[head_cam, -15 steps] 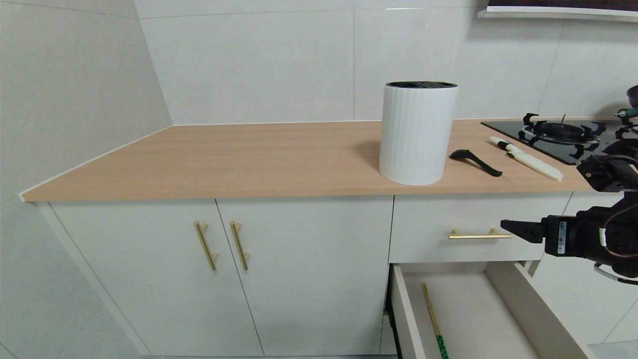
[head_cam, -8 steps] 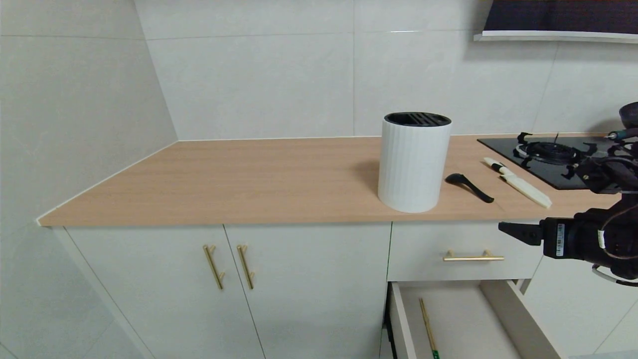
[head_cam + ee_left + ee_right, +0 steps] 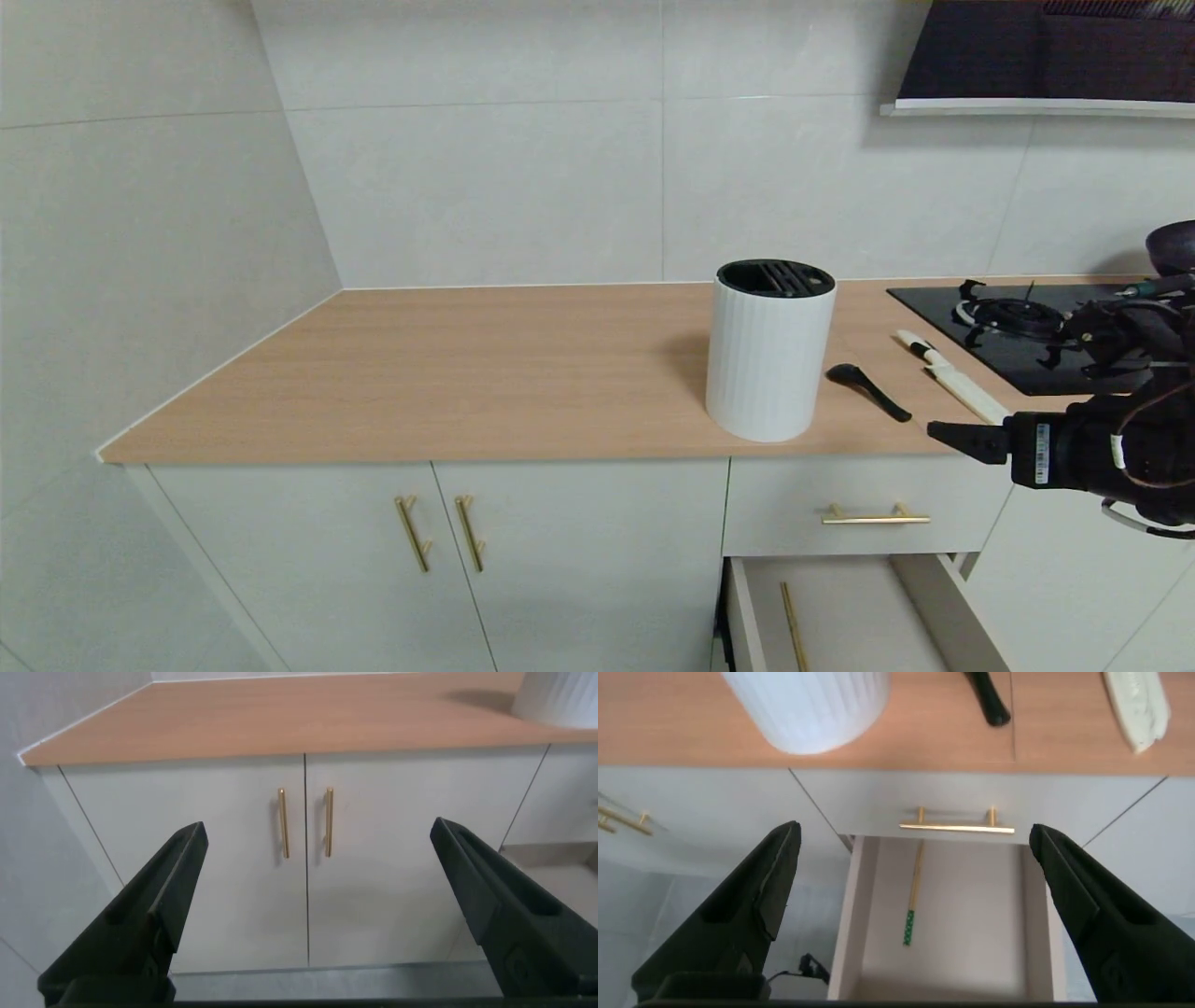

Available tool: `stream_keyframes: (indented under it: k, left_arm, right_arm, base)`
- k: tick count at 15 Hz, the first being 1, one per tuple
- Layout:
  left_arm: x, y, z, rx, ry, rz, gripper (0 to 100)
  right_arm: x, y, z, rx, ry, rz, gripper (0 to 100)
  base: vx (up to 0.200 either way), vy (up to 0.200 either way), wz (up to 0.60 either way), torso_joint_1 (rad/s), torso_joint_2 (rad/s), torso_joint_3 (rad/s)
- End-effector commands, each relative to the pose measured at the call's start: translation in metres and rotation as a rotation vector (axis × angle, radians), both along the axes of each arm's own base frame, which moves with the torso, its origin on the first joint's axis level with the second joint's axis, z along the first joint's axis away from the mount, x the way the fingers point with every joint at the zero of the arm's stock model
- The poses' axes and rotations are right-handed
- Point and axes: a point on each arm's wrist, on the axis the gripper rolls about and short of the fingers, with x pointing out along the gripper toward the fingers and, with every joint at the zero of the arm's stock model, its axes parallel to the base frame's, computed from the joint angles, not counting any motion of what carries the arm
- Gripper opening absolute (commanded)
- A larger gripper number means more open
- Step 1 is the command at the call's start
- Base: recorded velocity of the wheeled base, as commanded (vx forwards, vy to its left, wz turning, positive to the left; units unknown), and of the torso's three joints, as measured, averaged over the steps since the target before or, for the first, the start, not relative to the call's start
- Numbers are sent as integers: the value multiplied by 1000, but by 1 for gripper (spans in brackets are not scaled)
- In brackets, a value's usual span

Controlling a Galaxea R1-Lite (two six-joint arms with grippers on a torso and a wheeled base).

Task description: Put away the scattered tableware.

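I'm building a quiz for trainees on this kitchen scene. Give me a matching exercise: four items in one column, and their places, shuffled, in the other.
Things:
1 white holder
2 black spoon
3 white knife
4 chopsticks

Places:
a in the open drawer
b lying nearest the gas hob
c upright on the counter
d lying between holder and knife

Pairs: 1-c, 2-d, 3-b, 4-a.

Black spoon (image 3: 866,390) lying flat near the front edge of the counter (image 3: 467,373), bowl end toward the back, just right of an upright white ribbed holder (image 3: 767,355), cream-white knife (image 3: 952,378) flat beside the spoon toward the right end, green-tipped wooden chopstick (image 3: 793,625) lengthwise in the open drawer (image 3: 747,616) below.
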Motion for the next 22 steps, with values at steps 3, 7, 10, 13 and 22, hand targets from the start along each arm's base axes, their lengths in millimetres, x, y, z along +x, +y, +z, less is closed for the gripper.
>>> stream_keyframes:
  k: [3, 7, 10, 13, 22]
  left_arm:
    - [0, 0, 0, 0, 0, 1, 100]
    - [0, 0, 0, 0, 0, 1, 100]
    - [0, 0, 0, 0, 0, 1, 100]
    - [0, 0, 0, 0, 0, -1, 100]
    - [0, 0, 0, 0, 0, -1, 100]
  right_arm:
    - [41, -3, -11, -8, -18, 50, 100]
    - [120, -30, -33, -14, -40, 123, 100]
    - [160, -38, -47, -67, -49, 126, 100]
    - [182, -40, -64, -117, -42, 150, 100]
    - [211, -47, -105, -127, -11, 149, 100]
  base:
    - [0, 0, 0, 23, -49, -29]
    - [0, 0, 0, 0, 0, 0]
    - [0, 0, 0, 0, 0, 0]
    - [0, 0, 0, 0, 0, 0]
    - [0, 0, 0, 0, 0, 0]
